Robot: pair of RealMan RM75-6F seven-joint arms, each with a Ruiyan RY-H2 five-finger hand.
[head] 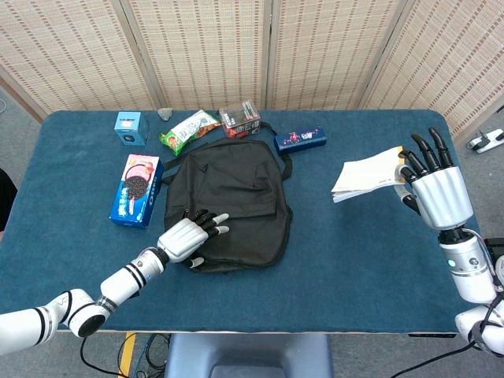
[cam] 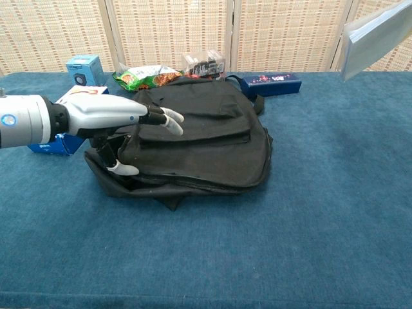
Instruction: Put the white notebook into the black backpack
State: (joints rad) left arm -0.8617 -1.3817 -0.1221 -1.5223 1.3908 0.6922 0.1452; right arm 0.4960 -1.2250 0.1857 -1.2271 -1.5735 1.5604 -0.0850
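The black backpack lies flat in the middle of the blue table. My left hand is open at the bag's near left corner, fingers spread over its front edge. Far to the right, my right hand holds the white notebook up in the air above the table, well away from the bag. The chest view shows only the notebook, not the right hand.
An Oreo box lies left of the bag. Along the back sit a small blue box, a green snack packet, a clear container and a dark blue box.
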